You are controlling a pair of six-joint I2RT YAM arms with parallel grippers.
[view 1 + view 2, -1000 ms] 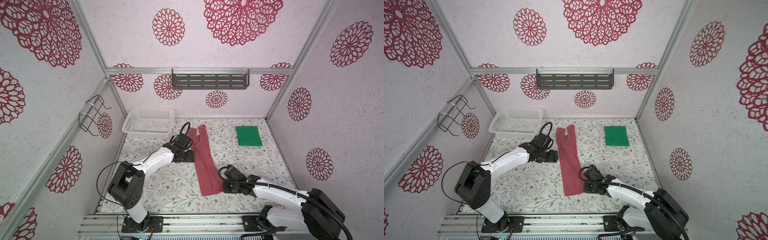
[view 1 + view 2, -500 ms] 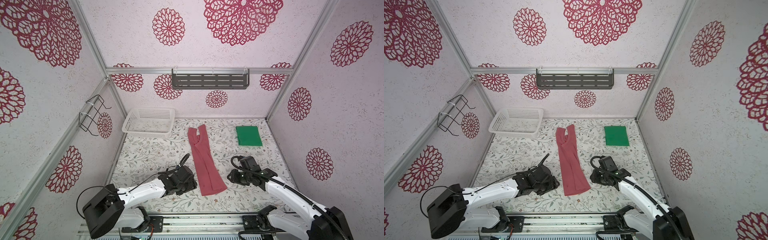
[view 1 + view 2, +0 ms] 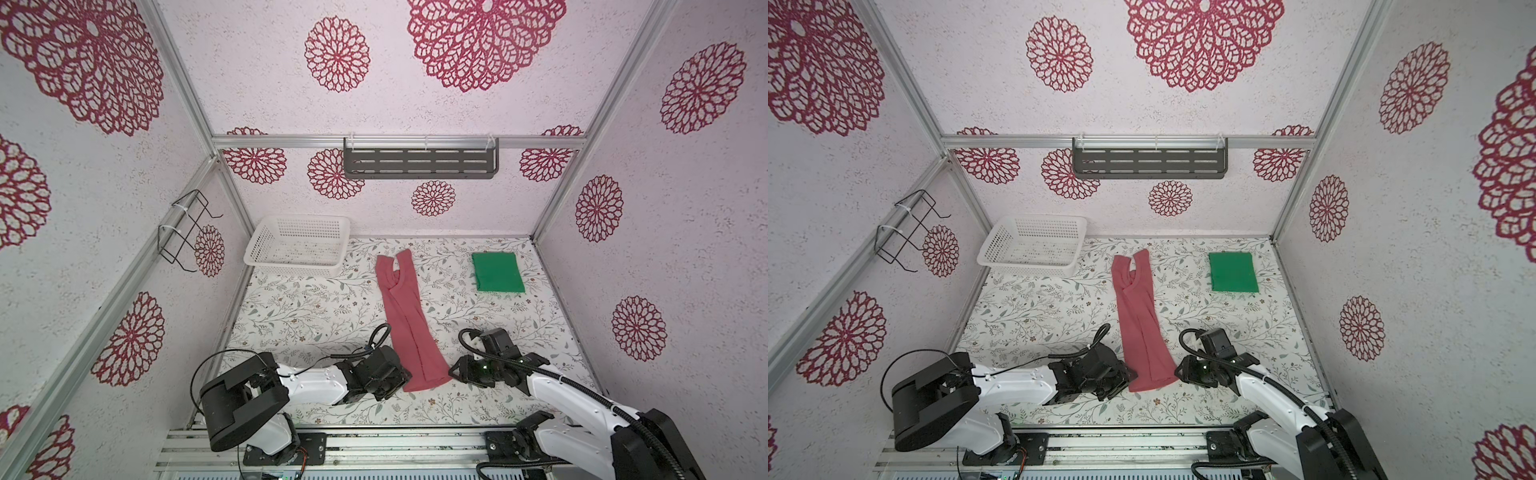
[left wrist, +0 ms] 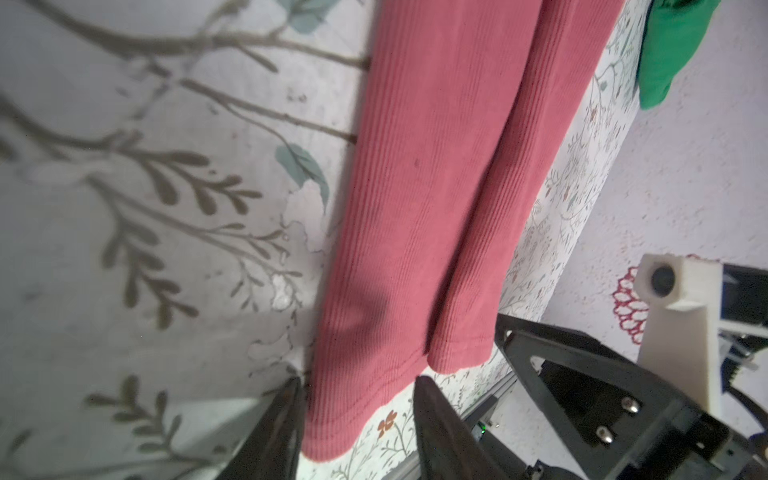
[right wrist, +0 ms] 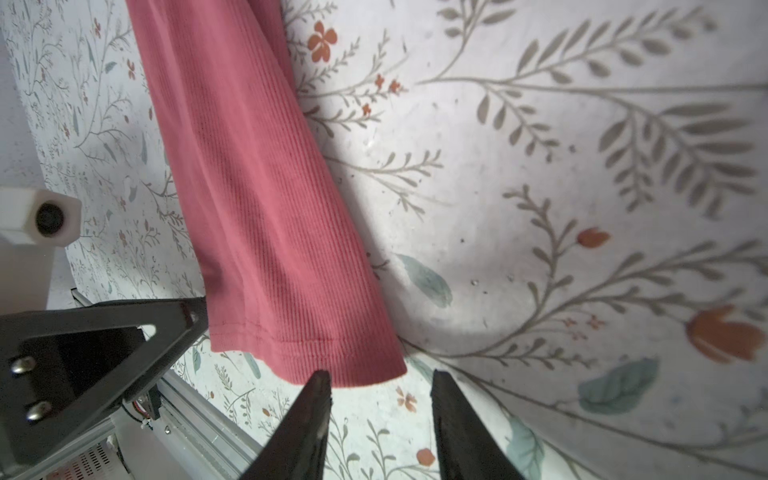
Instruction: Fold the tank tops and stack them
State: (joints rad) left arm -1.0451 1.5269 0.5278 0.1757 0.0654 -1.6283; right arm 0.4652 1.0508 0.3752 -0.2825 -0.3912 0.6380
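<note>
One of the two tank tops looks finished: the green top (image 3: 496, 272) lies as a compact flat rectangle near the far right corner of the tabletop (image 3: 316, 299). The rose-red top (image 3: 405, 316) appears to be folded lengthwise only. It lies as a long narrow strip down the middle, with its straps toward the far edge and its hem close to the near edge. By my reading, what remains is to fold that strip crosswise to roughly the green one's size and then stack one top on the other. The left gripper (image 4: 359, 415) sits low at the hem's left corner, fingers spread with the cloth corner lying between them and no pinch visible. The right gripper (image 5: 380, 390) sits at the hem's right corner, also spread, with the hem just ahead of its tips and nothing between them. Room looks generous for carrying the hem toward the straps, since bare tabletop flanks the strip on both sides and the green top lies well apart. The tight spots are the near edge just behind the hem and the white basket (image 3: 299, 269) in the far left corner, near the straps but not touching them.
</note>
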